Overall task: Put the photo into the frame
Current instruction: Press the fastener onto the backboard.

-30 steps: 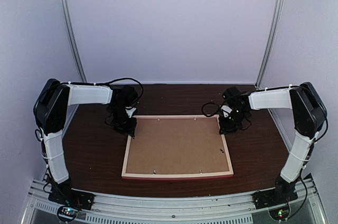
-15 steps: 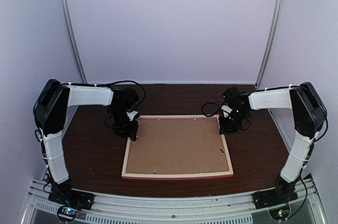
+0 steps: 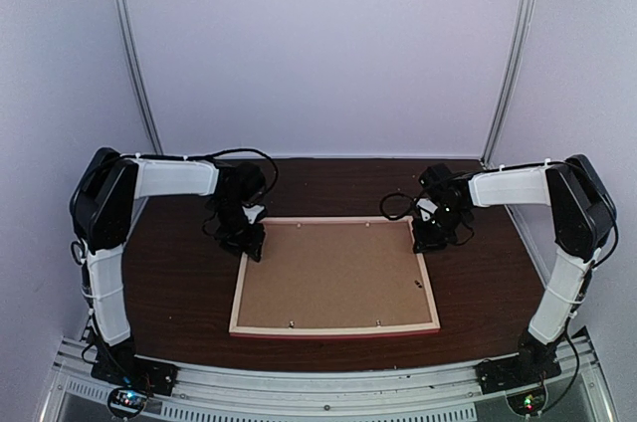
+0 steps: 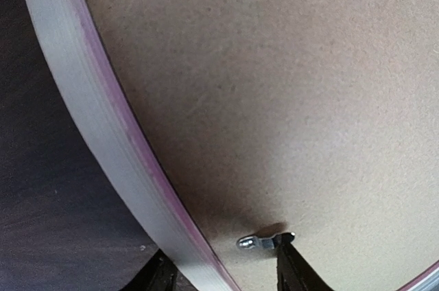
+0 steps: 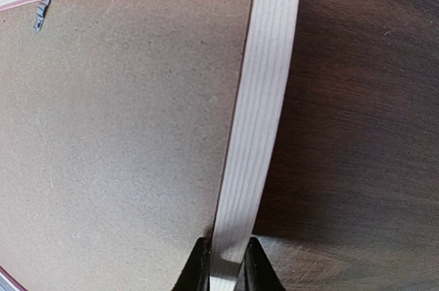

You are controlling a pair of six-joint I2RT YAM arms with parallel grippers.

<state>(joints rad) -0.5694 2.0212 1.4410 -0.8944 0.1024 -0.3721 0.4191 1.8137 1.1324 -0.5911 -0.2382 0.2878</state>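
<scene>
Left arm reaches to the frame's far-left corner. The left fingers [image 3: 249, 245] are released, about half spread, and straddle the rim: in the left wrist view one tip is outside on the table [image 3: 179, 283] side and the other is inside over the backing board [image 3: 333, 278], with no pinch on anything. A metal tab [image 4: 259, 241] sits on the board just inside the rim, right beside the inner tip, touching or nearly so, hard to tell which. The frame [image 3: 334, 329] lies face down mid-table, pale wood back up, pink edge showing at the near side, long axis running left to right between the two arms. The brown board fills its opening, and more small tabs show along the near rim and right rim. The photo is not visible in any view; cannot tell whether it is under the board or elsewhere. At the far-right corner the right fingers [image 3: 430, 236] are clenched on the frame's right rim, one tip on each side of the wood, apparently steadying it. Likely step is working the tabs, though turning them open or closed cannot be told. The next move hinges on that far-left tab: it lies inward of the rim from the left fingers, so the left arm is the nearer one and needs only a small shift toward the board.
</scene>
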